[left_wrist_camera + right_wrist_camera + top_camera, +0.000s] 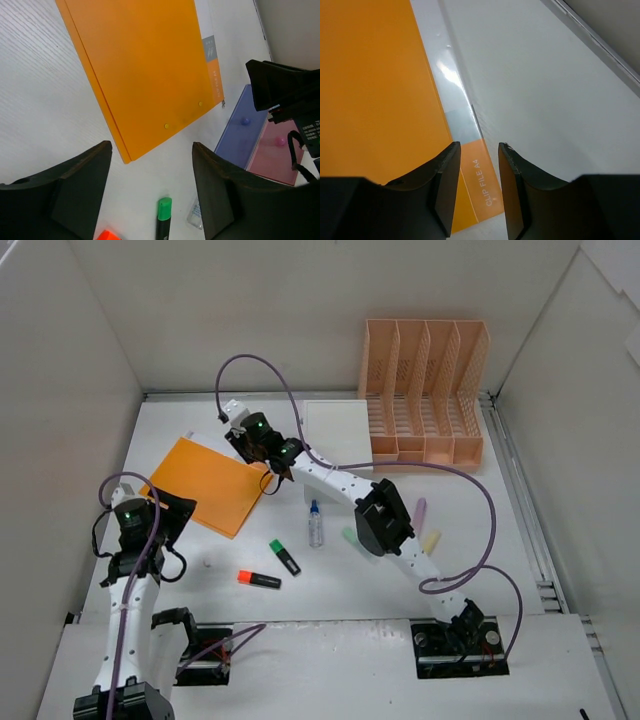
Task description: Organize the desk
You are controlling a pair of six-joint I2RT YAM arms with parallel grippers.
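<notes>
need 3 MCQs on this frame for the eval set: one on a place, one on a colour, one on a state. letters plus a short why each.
1. Where on the desk does the file rack stand?
A) near left corner
B) far right corner
C) between the arm bases

2. In the top view, the marker left of the green marker has a cap of which colour?
A) blue
B) white
C) orange

3. The left gripper is:
A) open, nothing between its fingers
B) shut on the green marker
C) shut, fingertips touching

Answers:
1 B, it stands by the back wall at the right.
2 C, its end is bright orange.
3 A, the left wrist view shows its fingers wide apart.
</notes>
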